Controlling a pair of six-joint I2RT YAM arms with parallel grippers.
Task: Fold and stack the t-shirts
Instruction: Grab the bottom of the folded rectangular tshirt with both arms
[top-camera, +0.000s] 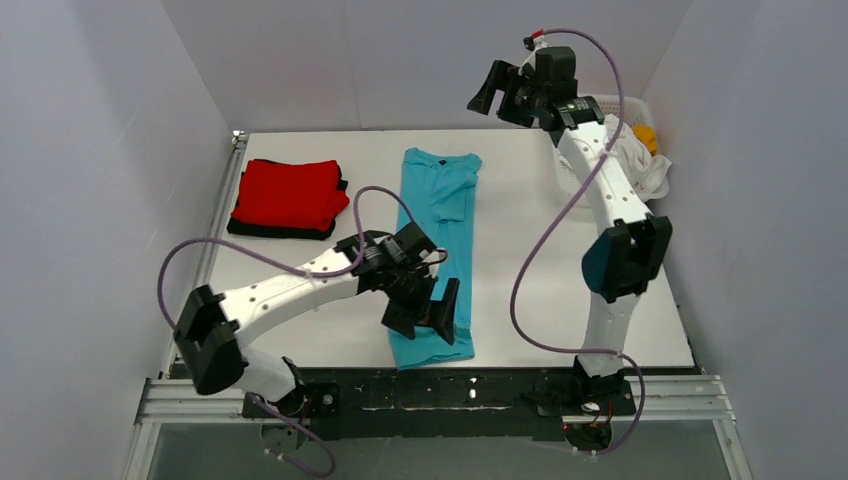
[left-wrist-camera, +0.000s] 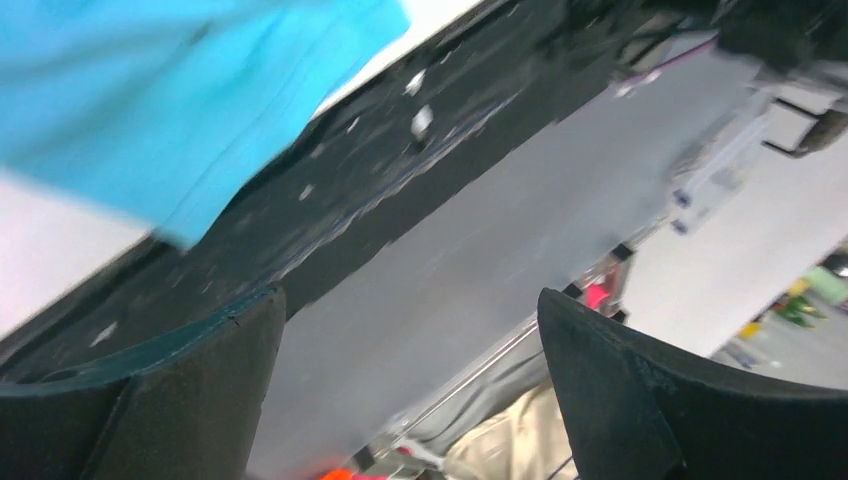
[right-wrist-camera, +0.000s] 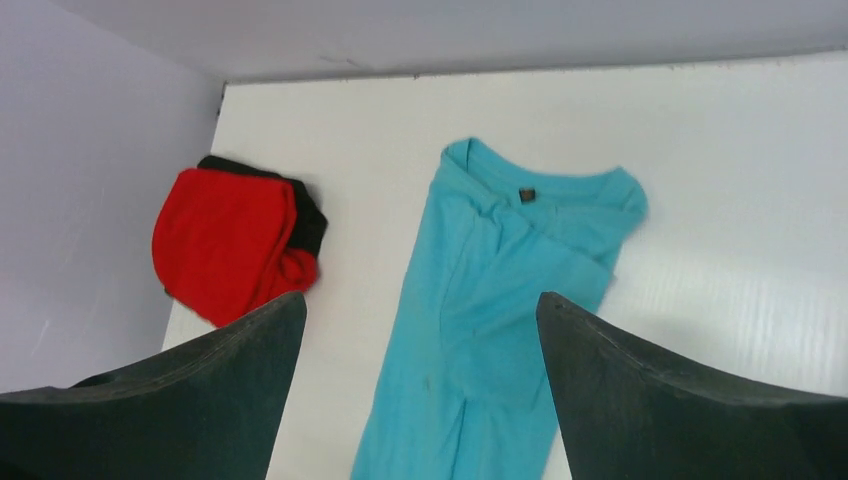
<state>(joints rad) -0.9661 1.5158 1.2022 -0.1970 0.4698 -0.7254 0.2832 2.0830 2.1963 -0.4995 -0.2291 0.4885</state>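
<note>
A robotics lab test cell. A white worktop (top-camera: 530, 200) is boxed in by plain pale panels (top-camera: 90, 150). Two cabled arms (top-camera: 610, 200) are mounted by an aluminium rail (top-camera: 690, 398).

table (top-camera: 540, 250): white | basket (top-camera: 638, 106): white lattice, far right corner | near-edge strip (top-camera: 450, 386): black

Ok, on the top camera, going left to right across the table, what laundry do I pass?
Red t-shirt lying on a black t-shirt → turquoise t-shirt, laid out long → white basket at the far right, holding white cloth and orange cloth.
</note>
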